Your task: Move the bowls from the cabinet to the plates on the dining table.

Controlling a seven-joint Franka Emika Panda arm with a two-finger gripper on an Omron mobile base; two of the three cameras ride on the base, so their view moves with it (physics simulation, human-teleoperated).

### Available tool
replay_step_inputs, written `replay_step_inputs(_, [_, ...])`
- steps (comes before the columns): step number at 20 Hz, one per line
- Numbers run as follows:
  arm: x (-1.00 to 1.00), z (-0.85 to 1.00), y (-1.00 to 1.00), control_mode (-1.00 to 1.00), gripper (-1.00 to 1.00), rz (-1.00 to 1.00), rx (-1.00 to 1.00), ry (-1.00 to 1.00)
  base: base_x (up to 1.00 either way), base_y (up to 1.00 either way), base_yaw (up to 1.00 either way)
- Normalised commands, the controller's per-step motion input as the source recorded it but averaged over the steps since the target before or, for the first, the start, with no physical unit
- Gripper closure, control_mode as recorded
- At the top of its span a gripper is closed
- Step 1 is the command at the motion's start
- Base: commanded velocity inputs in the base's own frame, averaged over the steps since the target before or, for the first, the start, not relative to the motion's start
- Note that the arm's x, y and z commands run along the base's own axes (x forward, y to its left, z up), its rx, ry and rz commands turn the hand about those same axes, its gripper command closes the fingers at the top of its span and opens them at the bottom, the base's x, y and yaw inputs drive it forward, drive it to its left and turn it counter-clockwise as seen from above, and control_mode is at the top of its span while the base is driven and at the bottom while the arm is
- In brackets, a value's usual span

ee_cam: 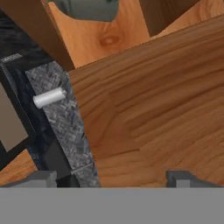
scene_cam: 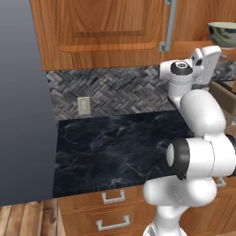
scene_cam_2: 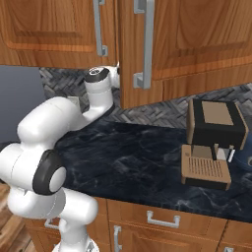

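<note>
Wide-open pincer (ee_cam: 113, 177): in the hand view its two small dark fingertips (ee_cam: 41, 178) stand far apart at the bottom, with nothing between them, close in front of an orange-brown wooden cabinet (ee_cam: 166, 100) surface. At the top of that view the grey underside of a bowl (ee_cam: 89, 8) sits on wood inside the cabinet. To the left runs a strip of grey herringbone wall tile (ee_cam: 65, 127) with a small white peg (ee_cam: 49, 97) across it. In the left base view the white arm (scene_cam: 198, 138) rises from the lower right and reaches up to the right, its hand near the lower edge of the cabinet (scene_cam: 106, 32). A cream bowl with dark blue-green mottling (scene_cam: 223, 33) sits at the upper right edge of that view, above the hand, inside the cabinet. Below lies a black marble counter (scene_cam: 115, 147) with the tiled wall and a wall socket (scene_cam: 83, 105) behind it, and wooden drawers (scene_cam: 110, 207) with grey handles under it. In the right base view the arm (scene_cam_2: 59, 142) bends up toward an open cabinet door (scene_cam_2: 142, 44) with a grey bar handle. A brown and black coffee machine (scene_cam_2: 211, 142) stands on the counter (scene_cam_2: 133, 162) to the right, well apart from the arm
</note>
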Motion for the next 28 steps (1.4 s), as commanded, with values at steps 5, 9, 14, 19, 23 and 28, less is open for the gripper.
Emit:
replay_step_inputs(5, [-0.56,0.16,-0.22,-1.0,-1.0,-0.11,0.0,-0.09,0.0,0.0,0.0])
replay_step_inputs(9, [-0.63,0.11,-0.3,-1.0,-1.0,-0.11,0.0,-0.11,0.0,0.0,0.0])
replay_step_inputs(14, [-0.66,0.07,-0.44,-1.0,-1.0,-0.12,0.0,-0.12,0.0,0.0,0.0])
replay_step_inputs(19, [-0.77,0.08,-0.5,-1.0,-1.0,-0.12,0.0,-0.13,0.0,0.0,0.0])
replay_step_inputs(23, [-0.79,0.1,-0.53,-1.0,-1.0,-0.12,0.0,-0.15,0.0,0.0,0.0])
replay_step_inputs(28, [-0.61,0.03,-0.63,-1.0,-1.0,-0.1,0.0,-0.13,0.0,0.0,0.0])
